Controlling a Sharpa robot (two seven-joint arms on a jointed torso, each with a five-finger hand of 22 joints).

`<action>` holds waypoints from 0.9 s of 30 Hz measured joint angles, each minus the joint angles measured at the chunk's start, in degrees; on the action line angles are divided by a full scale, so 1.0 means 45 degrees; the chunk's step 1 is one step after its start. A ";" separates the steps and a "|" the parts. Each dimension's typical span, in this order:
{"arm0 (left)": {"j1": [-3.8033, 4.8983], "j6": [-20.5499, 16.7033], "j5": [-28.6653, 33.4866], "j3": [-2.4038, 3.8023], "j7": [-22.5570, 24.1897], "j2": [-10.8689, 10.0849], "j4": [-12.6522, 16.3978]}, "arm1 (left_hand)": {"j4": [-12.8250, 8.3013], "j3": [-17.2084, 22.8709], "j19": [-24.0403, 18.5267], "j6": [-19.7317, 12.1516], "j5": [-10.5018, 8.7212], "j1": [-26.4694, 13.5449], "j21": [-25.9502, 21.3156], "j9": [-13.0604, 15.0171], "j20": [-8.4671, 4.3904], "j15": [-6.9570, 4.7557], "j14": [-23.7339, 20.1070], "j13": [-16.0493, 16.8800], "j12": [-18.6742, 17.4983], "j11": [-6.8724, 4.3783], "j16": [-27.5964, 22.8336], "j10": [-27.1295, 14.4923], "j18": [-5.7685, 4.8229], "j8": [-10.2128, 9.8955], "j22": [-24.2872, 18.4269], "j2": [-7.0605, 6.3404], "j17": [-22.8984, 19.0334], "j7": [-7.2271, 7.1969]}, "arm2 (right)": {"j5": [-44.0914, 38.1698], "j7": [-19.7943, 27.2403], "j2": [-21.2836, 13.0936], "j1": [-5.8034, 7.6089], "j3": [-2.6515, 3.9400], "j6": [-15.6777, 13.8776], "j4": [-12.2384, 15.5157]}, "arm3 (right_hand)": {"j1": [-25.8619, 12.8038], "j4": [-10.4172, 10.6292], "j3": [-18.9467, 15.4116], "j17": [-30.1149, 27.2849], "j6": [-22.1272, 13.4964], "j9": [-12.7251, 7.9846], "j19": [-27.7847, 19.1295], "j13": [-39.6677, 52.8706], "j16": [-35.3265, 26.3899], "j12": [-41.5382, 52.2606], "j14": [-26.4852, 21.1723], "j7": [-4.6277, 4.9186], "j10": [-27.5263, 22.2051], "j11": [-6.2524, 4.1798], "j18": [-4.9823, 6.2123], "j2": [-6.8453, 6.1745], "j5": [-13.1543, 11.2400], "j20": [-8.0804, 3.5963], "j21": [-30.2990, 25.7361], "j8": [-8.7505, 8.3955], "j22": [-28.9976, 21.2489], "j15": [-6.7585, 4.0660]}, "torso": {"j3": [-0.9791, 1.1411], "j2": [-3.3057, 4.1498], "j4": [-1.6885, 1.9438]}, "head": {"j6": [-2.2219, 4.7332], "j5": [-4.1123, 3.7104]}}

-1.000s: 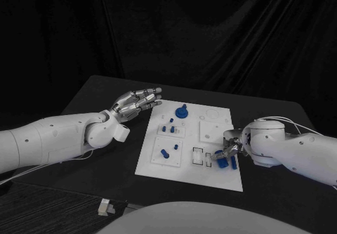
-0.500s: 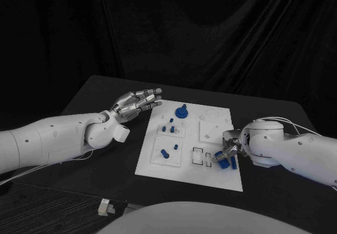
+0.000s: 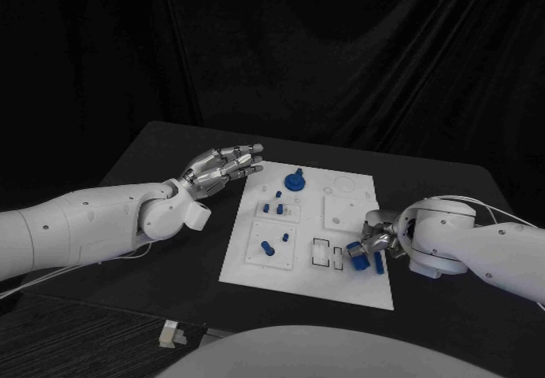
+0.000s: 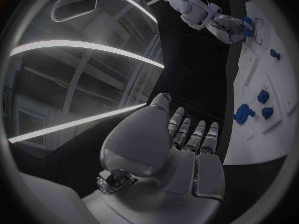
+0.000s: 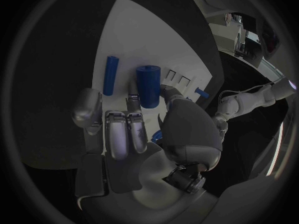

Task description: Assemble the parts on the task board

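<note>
The white task board (image 3: 305,277) lies in the middle of the black table. My right hand (image 3: 372,239) is low over its near right part, the thumb and fingers (image 5: 132,104) pinching a short blue cylinder (image 5: 147,85) held on its side. A thin blue rod (image 5: 110,75) lies flat beside it. My left hand (image 3: 223,167) hovers open, fingers spread, off the board's far left corner, touching nothing. A blue knob-shaped part (image 3: 293,183) stands at the far side. The left wrist view also catches my right hand (image 4: 227,27) at the board (image 4: 249,82).
Small blue pegs (image 3: 272,208) stand in the board's left middle, and two more blue parts (image 3: 267,248) sit on a raised square plate nearer me. Empty rectangular slots (image 3: 324,253) sit just left of my right hand. Bare black table (image 3: 170,150) surrounds the board.
My right forearm has swung slightly to the right while the hand stays on the blue cylinder. The left hand has not moved.
</note>
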 measured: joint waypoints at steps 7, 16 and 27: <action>-0.0019 0.0013 0.0000 0.0000 -0.0015 0.0019 -0.0027 | 0.0000 0.0000 -0.0001 -0.0001 0.0000 0.0000 0.0000 0.0000 0.0000 0.0000 0.0000 0.0000 0.0000 0.0000 0.0000 0.0000 -0.0001 0.0000 -0.0001 0.0000 0.0000 0.0000 | 0.2228 0.0097 -0.0261 0.0295 0.0010 -0.0951 0.0319 | -0.0003 0.0000 0.0000 0.0000 0.0000 0.0000 0.0000 0.0000 0.0000 0.0000 0.0000 0.0000 -0.0001 -0.0001 0.0001 0.0002 0.0002 0.0000 -0.0087 0.0000 0.0000 0.0000 | 0.0001 -0.0001 0.0000 | 0.0000 -0.0015; -0.0034 0.0031 0.0000 0.0002 -0.0028 0.0030 -0.0021 | 0.0000 0.0000 -0.0001 -0.0001 0.0001 0.0000 0.0000 0.0000 0.0000 0.0001 0.0001 0.0000 0.0000 0.0001 0.0000 0.0000 -0.0001 0.0000 -0.0002 0.0000 0.0000 0.0000 | 0.4808 0.0142 0.0075 0.0341 0.0003 -0.1628 0.0408 | -0.0227 -0.0107 0.0108 0.0000 -0.0004 0.0012 -0.0004 0.0000 -0.0002 0.0000 0.0000 0.0000 -0.0001 -0.0001 0.0000 0.0218 -0.0003 -0.0001 -0.0441 0.0000 0.0000 0.0000 | 0.0001 -0.0015 -0.0002 | 0.0000 0.0009; -0.0039 0.0042 -0.0001 0.0002 -0.0040 0.0020 -0.0016 | 0.0000 0.0000 -0.0001 -0.0001 0.0144 0.0000 0.0000 0.0000 0.0000 0.0001 0.0001 0.0000 0.0000 0.0001 0.0000 0.0000 0.0000 0.0000 -0.0007 0.0000 0.0000 0.0000 | 0.5452 0.0117 0.0449 0.0086 0.0005 -0.1703 0.0103 | -0.0379 -0.0124 0.0126 0.0000 -0.0170 0.0183 -0.0014 0.0000 -0.0147 0.0000 0.0000 -0.0019 -0.0001 -0.0001 0.0002 0.0368 -0.0426 -0.0006 -0.0935 0.0000 0.0000 0.0000 | -0.0002 -0.0004 0.0010 | 0.0000 0.0026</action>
